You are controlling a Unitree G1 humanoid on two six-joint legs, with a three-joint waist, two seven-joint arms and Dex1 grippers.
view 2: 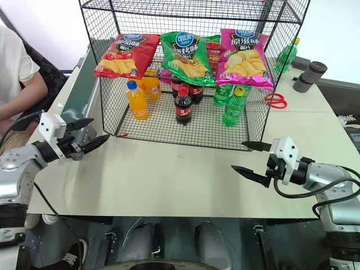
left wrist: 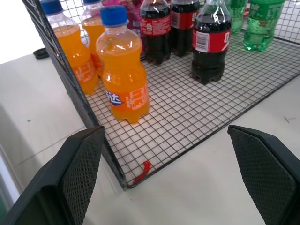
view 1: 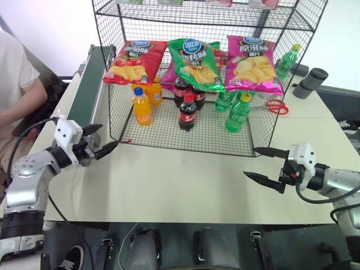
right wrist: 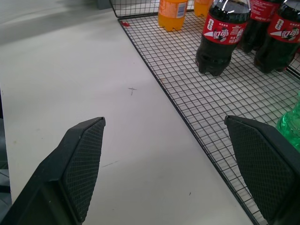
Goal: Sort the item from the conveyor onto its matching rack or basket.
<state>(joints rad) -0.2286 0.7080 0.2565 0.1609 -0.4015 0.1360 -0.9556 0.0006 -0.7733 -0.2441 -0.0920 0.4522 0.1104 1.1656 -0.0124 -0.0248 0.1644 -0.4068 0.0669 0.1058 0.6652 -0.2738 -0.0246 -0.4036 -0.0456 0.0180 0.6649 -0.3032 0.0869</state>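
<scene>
Bright, even daylight fills my workspace; the wall beyond the far edge of the pale beige tabletop point(view 1: 185, 180) washes out to white. Glare glints on the shiny green crisp bag point(view 1: 196, 63) and the dark cola bottles point(left wrist: 210, 42). Shadows under my arms are soft and faint. In the wrist views my black fingers point(left wrist: 77, 173) loom slightly soft.

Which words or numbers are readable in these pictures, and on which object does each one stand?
"原滋味" on the magenta crisp bag.
"达" on the orange soda bottle.
Blue oval logo on the green crisp bag: too blurred to read.
Red crisp bag and cola bottle labels: not legible.
</scene>
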